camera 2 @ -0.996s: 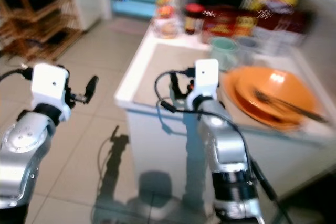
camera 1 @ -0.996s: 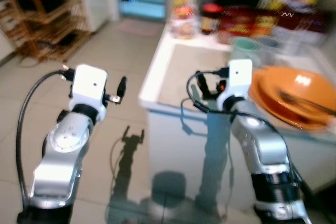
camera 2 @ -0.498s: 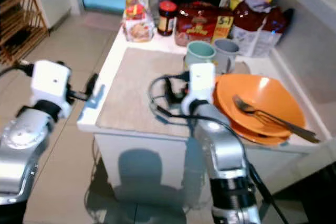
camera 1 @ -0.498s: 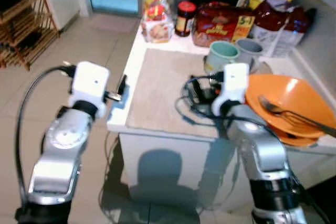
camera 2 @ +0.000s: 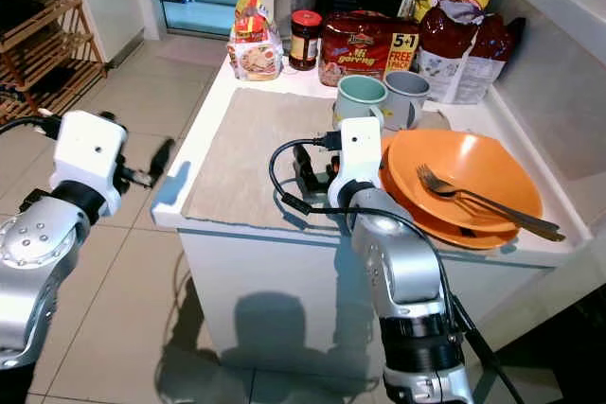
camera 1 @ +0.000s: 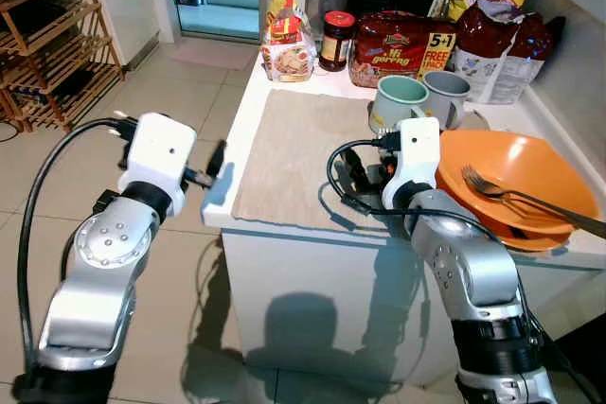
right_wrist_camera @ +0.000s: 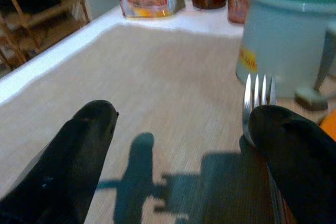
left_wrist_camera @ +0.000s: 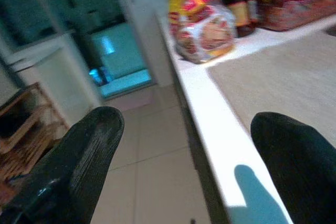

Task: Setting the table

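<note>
Two silver robot arms reach toward a white counter [camera 1: 248,134] covered by a beige placemat [camera 1: 303,153]. On the robot's left, the left gripper [left_wrist_camera: 189,156] hovers off the counter's outer edge above the tiled floor [camera 1: 180,106], its two black fingers [left_wrist_camera: 86,156] spread wide and holding nothing. The right gripper [right_wrist_camera: 184,145] hangs low over the placemat, fingers [right_wrist_camera: 79,145] also apart and empty; a fork [right_wrist_camera: 257,100] lies on the mat just beside one fingertip. An orange bowl [camera 1: 516,172] sits on an orange plate at the counter's right end with a second fork [camera 1: 525,201] resting in it. Two mugs [camera 1: 400,101] stand just behind the gripper, with snack packets [camera 1: 398,49], a jar [camera 1: 336,40] and bags along the back. A wooden rack [camera 1: 52,44] stands well apart on the left.
</note>
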